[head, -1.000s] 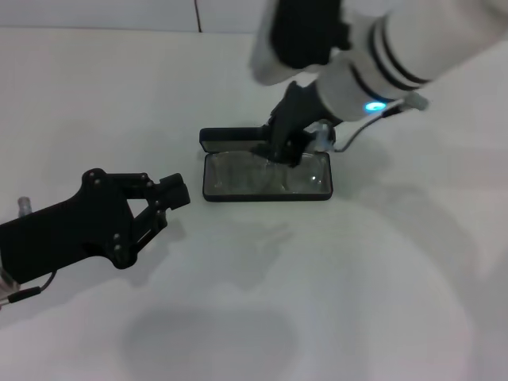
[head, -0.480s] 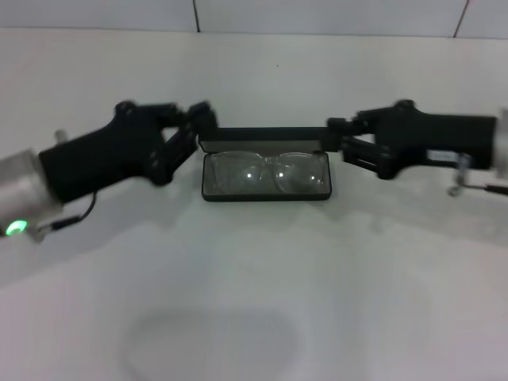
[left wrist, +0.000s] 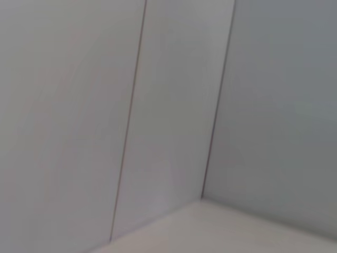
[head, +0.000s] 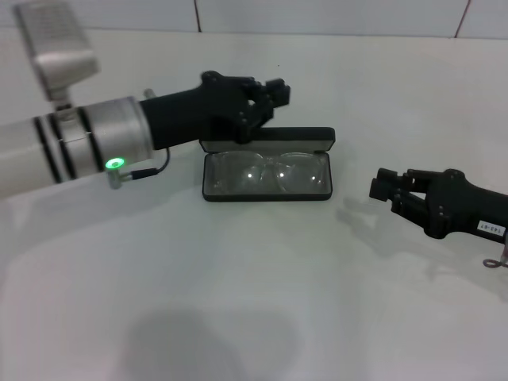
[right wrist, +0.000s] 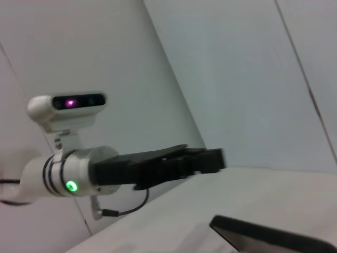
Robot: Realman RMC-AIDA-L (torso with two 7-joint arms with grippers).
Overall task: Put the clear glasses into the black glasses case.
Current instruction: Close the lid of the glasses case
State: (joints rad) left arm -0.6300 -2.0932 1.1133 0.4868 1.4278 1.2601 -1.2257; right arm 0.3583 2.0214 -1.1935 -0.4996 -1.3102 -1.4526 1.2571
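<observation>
Inside open black glasses case [head: 267, 145]: clear glasses [head: 267, 171], transparent.

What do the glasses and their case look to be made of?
The glasses look like clear, glossy plastic: see-through lenses with bright glints. The case seems a hard black shell, matte to slightly shiny, with a grey, perhaps fabric, lining.

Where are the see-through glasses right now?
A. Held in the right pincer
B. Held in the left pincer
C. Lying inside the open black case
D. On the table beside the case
C: the clear glasses lie in the open black glasses case, and neither pincer is touching them.
</observation>
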